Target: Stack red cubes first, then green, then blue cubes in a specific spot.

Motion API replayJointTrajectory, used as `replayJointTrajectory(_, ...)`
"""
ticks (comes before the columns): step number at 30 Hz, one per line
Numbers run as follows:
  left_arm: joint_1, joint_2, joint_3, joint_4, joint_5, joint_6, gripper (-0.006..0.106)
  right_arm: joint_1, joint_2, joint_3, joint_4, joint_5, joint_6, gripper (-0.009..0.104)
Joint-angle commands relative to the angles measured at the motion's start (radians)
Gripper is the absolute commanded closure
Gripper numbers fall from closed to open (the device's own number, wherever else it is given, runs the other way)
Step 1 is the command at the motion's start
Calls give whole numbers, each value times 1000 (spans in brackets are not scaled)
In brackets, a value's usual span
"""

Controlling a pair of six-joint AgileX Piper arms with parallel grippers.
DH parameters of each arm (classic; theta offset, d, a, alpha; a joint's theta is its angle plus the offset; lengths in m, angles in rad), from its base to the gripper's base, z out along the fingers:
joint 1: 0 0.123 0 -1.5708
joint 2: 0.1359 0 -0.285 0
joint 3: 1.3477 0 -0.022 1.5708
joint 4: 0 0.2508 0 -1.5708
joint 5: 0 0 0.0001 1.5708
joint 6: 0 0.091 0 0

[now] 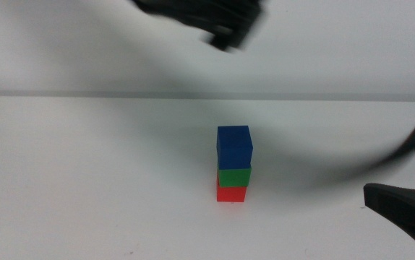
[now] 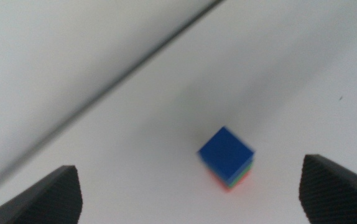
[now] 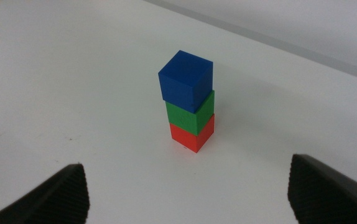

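Cubes stood stacked mid-table — small matte red cube [image 3: 192, 138] lowest, green cube [image 3: 191, 113] between, deep-blue cube [image 3: 186, 80] on top; left gripper [image 2: 191, 193] hovered directly above, jaws wide, empty — right gripper [image 3: 188, 193] likewise, near right.

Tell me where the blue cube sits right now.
The blue cube sits on top of the stack, directly on the green cube, right of centre on the white table in the middle view.
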Motion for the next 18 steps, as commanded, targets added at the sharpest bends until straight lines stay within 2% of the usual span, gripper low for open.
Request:
replayJointTrajectory(1, -2, -126, 79, 35, 104, 81, 7, -7, -4, 4, -2, -10, -1, 10)
replayJointTrajectory(7, -2, -454, 378, 140, 92, -114, 7, -7, -4, 4, -2, -10, -1, 10)
replayJointTrajectory(9, 24, -554, 474, 165, 26, -125, 7, -7, -4, 4, -2, -10, -1, 10)
replayJointTrajectory(10, 59, -604, 512, 150, -34, -109, 7, -7, -4, 4, -2, -10, -1, 10)
replayJointTrajectory(15, 374, -815, 762, -53, -350, 91, 7, -7, -4, 4, 4, -10, -1, 10)
replayJointTrajectory(18, 532, -908, 868, -156, -464, 126, 7, -7, -4, 4, 6, -10, -1, 10)
